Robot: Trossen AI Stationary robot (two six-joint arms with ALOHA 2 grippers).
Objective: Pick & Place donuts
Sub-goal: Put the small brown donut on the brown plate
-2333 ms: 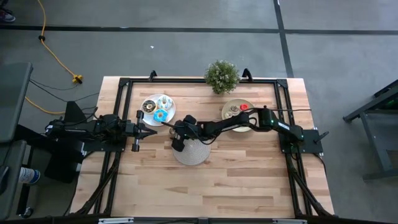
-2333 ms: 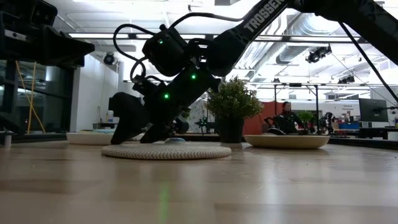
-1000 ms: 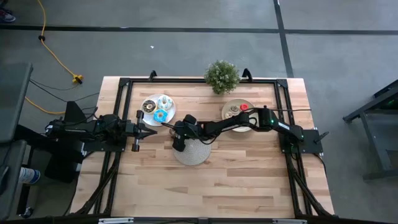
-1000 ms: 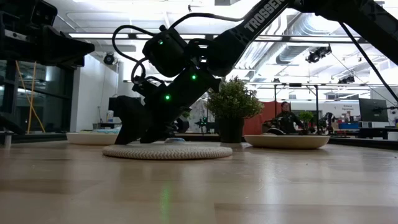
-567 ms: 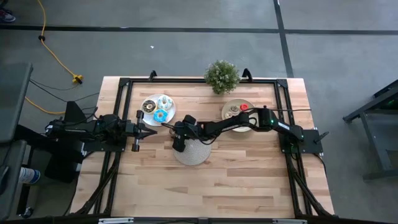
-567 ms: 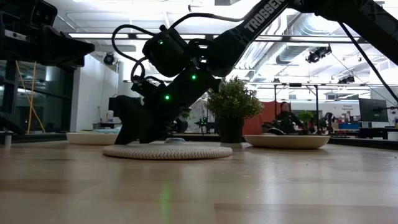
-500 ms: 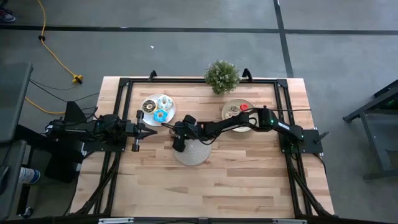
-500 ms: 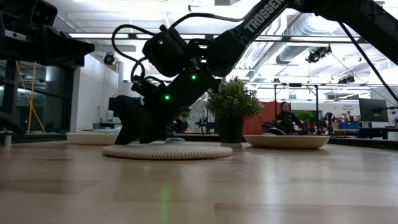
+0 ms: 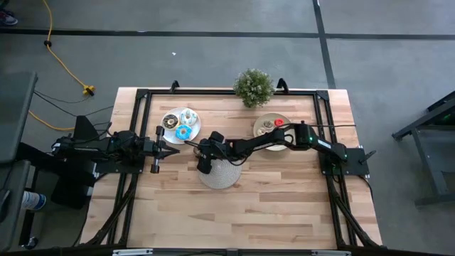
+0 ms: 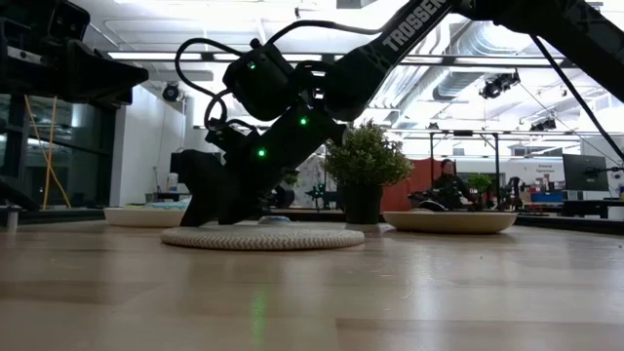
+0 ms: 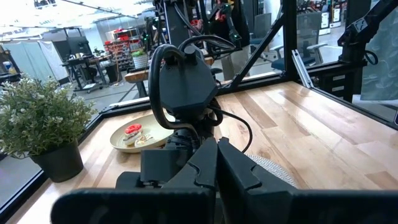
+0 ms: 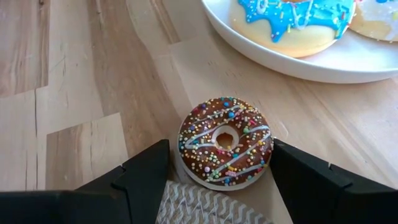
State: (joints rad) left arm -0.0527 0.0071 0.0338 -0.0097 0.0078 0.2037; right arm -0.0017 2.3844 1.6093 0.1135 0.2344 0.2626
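Left of the round pale woven mat [image 9: 219, 173], the left gripper [image 9: 173, 148] waits with fingers pressed together. At the mat's left edge, the right gripper [image 12: 217, 180] straddles a small brown sprinkled ring donut [image 12: 225, 140], fingers flanking without pinching. Just beyond the mat, the white round plate [image 12: 323, 59] holds blue-iced donuts [image 12: 292, 22]; placing looks unfinished.

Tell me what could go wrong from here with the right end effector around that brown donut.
1. The brown sprinkled donut lies on the wood at the woven mat's edge, so the right end effector could tip it while closing.
2. The white plate sits close beyond; a forward slip could bump it.
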